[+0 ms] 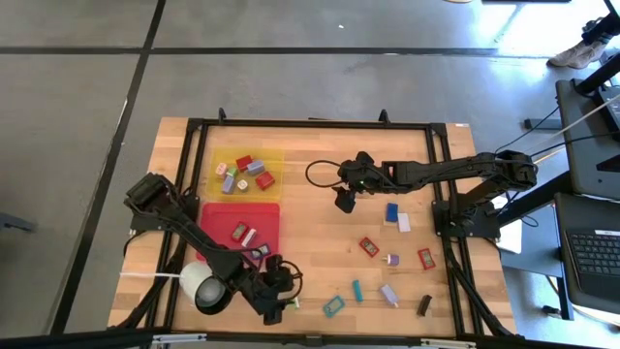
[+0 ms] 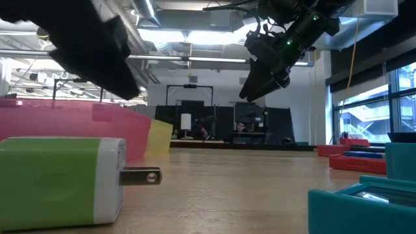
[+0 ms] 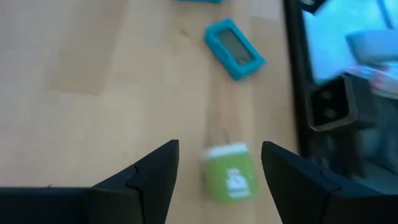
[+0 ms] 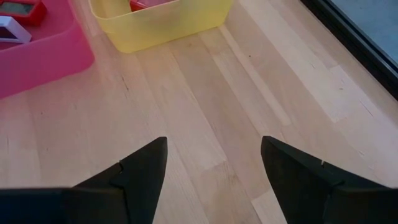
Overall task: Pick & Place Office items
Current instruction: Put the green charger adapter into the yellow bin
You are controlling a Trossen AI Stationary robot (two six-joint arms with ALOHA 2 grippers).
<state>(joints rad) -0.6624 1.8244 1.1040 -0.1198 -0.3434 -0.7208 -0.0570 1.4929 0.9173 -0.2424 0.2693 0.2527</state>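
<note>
A small green-and-white plug block [image 3: 229,176] lies on the wood close to the table's near edge; it also shows in the low view as the plug block [image 2: 62,182], lying on its side with its metal prongs pointing sideways. My left gripper [image 3: 219,144] is open and hovers slanting down over it, one finger on either side and neither touching it; from above, my left gripper [image 1: 279,308] shows beside the plug block [image 1: 294,303]. A teal item [image 3: 234,48] lies just beyond. My right gripper [image 1: 345,201] hangs open over the table's middle, holding nothing.
A yellow tray [image 1: 274,158] at the far left holds several items, and a red tray [image 1: 221,215] nearer holds a few. A white round lamp head is beside my left arm. Blue [image 1: 392,212], red [image 1: 368,246], teal [image 1: 333,305], purple [image 1: 389,294] and black [image 1: 424,305] items lie scattered at the right.
</note>
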